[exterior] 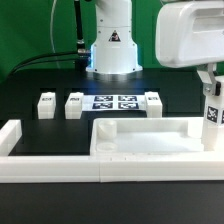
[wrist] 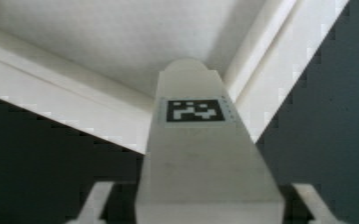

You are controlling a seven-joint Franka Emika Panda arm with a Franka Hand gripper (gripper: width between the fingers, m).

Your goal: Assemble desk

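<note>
So right now the hand (exterior: 210, 88) is way over on the exterior view's right, straddling one upright leg (exterior: 213, 125) at the right end of the tabletop panel (exterior: 140, 140). In the wrist view the leg runs straight up the middle with its tag (wrist: 195, 110) facing the camera and the fingers (wrist: 98, 205) one on each side. I'd call the hand roughly half open. There might be a sliver of gap on both sides, so honestly I can't tell if it's actually pinching the leg or just bracketing it. The panel lies rim-up, shoved against the border wall (exterior: 50, 160), which I'm guessing is there to brace it so it doesn't slide when a leg gets pushed or twisted in. The leg looks lined up with the panel's corner, but whether it's seated I can't say. The other three legs (exterior: 74, 104) wait in a row further back on the table (exterior: 30, 90), two on one side of the marker board (exterior: 113, 102) and one on the other, well apart from the action.
</note>
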